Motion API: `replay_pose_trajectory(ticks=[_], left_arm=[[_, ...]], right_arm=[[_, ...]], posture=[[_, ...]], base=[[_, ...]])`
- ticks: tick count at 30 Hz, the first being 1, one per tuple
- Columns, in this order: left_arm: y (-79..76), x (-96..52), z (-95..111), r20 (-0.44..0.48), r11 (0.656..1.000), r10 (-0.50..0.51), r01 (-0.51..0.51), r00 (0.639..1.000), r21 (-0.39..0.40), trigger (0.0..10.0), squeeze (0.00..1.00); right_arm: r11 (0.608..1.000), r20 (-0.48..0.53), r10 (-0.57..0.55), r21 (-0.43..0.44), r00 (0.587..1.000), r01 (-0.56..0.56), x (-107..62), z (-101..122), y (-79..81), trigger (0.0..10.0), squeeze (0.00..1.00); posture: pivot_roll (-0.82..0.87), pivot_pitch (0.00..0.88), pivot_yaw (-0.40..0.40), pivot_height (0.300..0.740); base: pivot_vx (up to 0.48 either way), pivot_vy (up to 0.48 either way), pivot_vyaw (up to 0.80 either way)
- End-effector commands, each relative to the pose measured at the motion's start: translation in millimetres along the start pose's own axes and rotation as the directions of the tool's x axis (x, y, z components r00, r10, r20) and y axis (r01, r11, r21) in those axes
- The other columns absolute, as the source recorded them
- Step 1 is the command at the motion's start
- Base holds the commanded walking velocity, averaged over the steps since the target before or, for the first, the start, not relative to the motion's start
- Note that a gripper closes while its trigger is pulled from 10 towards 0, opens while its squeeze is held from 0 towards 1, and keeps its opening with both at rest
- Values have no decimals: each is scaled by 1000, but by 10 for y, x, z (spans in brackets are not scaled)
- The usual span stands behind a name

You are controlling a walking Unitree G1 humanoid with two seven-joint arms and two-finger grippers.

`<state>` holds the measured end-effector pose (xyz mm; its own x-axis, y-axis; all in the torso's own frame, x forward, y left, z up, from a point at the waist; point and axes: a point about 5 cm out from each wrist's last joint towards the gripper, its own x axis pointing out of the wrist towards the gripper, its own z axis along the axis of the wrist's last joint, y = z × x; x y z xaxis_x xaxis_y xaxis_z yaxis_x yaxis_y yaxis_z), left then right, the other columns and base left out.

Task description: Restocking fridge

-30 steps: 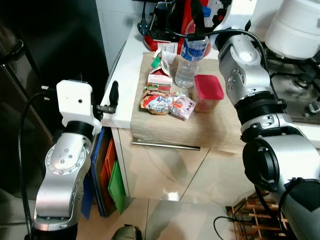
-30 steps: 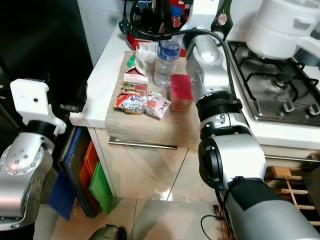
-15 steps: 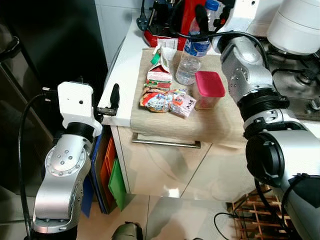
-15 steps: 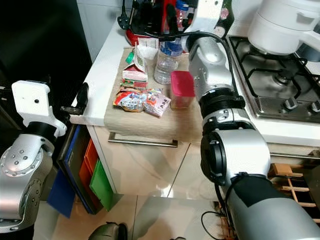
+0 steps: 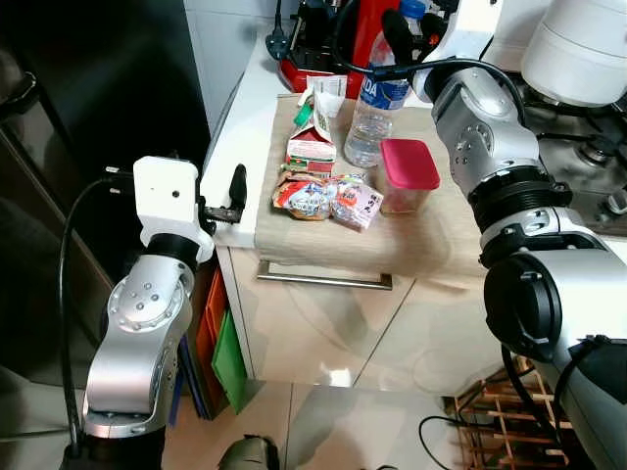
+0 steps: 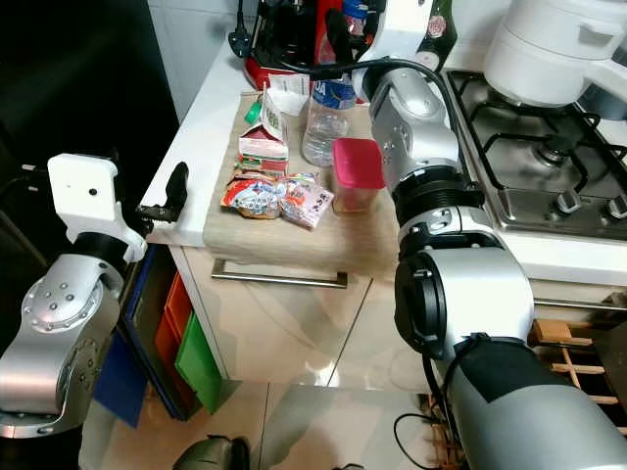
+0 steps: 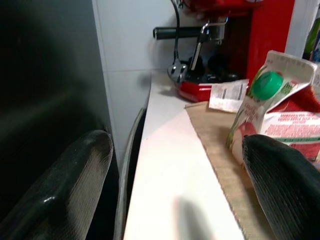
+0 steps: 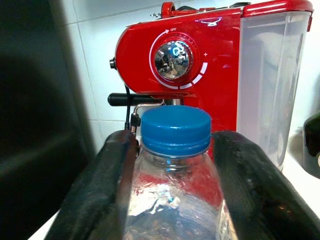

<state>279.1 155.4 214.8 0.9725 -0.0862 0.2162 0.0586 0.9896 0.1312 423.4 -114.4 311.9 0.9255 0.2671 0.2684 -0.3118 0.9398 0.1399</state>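
A clear water bottle (image 5: 370,122) with a blue cap (image 8: 175,130) stands at the back of a tan mat (image 5: 411,245) on the counter. My right gripper (image 8: 172,165) is shut on the bottle just below the cap, one finger on each side. Beside the bottle stands a red-and-white carton (image 5: 313,142) with a green cap. In front of them lie snack packets (image 5: 328,199) and a red-lidded container (image 5: 409,174). My left gripper (image 7: 177,165) is open at the counter's left edge, holding nothing, level with the carton (image 7: 280,110).
A red coffee machine (image 8: 190,55) stands right behind the bottle. A gas hob (image 5: 588,147) with a white pot (image 5: 578,49) lies to the right. The dark fridge (image 5: 98,98) is on the left. Coloured boards (image 5: 220,343) lean beside the cabinet, and a wooden rack (image 5: 500,431) stands low right.
My left arm has moved slightly right, nearer the counter's edge. The right gripper stays at the bottle, which still stands on the mat.
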Motion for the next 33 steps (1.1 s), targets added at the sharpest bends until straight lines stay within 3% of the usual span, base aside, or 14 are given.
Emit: replay_pose_trajectory(ticks=[1,9,16,19,20,23,24,25,28,29,30,31,33], left_arm=[[-38,13,0,3,1000,-13,13,1000,3,10000,0],[-96,97,-111,-44,999,-33,32,999,-18,10000,0],[-181,162,-155,-63,998,-67,68,996,1,10000,0],[-192,189,-169,-62,998,-69,69,996,1,10000,0],[-207,208,-165,-52,997,-71,71,996,-1,10000,0],[-223,240,-155,-39,997,-74,74,997,-3,10000,0],[-223,240,-155,-39,997,-74,74,997,-3,10000,0],[-227,263,-149,-31,997,-73,73,997,-4,10000,0],[-232,279,-147,-26,997,-72,72,997,-5,10000,0],[-240,296,-151,-22,997,-73,73,997,-7,10000,0],[-240,296,-151,-22,997,-73,73,997,-7,10000,0],[-253,308,-155,-17,997,-76,76,997,-11,10000,0],[-259,312,-157,-16,997,-78,78,997,-13,10000,0]], right_arm=[[1000,-21,1,10,1000,-1,-2,-25,-7,0,35],[1000,-10,-2,28,1000,2,-34,-139,4,0,59],[1000,105,-10,-25,994,12,-54,-39,-5,0,51],[998,208,-19,-53,978,31,-50,153,-26,0,55],[993,325,-32,-96,945,67,-58,404,-60,0,43],[986,442,-33,-131,896,102,-81,705,-98,0,43],[986,442,-33,-131,896,102,-81,705,-98,0,43],[979,506,-32,-159,862,130,-110,888,-133,0,43],[965,562,-27,-203,827,169,-157,1059,-179,0,31],[939,612,-19,-261,790,225,-225,1211,-247,0,31],[939,612,-19,-261,790,225,-225,1211,-247,0,31],[906,640,-7,-321,769,275,-303,1303,-342,0,27],[889,646,-5,-347,764,299,-346,1323,-401,0,31]], posture=[[159,70,-46,740],[150,22,-59,740],[137,2,-55,740],[133,0,-55,740],[129,0,-53,740],[123,0,-53,740],[123,0,-53,740],[116,0,-52,740],[110,0,-52,740],[100,0,-49,740],[100,0,-49,740],[93,0,-50,740],[87,0,-51,740]], base=[[0,0,0],[0,0,0],[0,0,0],[0,0,0],[0,0,0],[0,0,0],[0,0,0],[0,0,0],[0,0,0],[0,0,0],[0,0,0],[0,0,0],[0,0,0]])
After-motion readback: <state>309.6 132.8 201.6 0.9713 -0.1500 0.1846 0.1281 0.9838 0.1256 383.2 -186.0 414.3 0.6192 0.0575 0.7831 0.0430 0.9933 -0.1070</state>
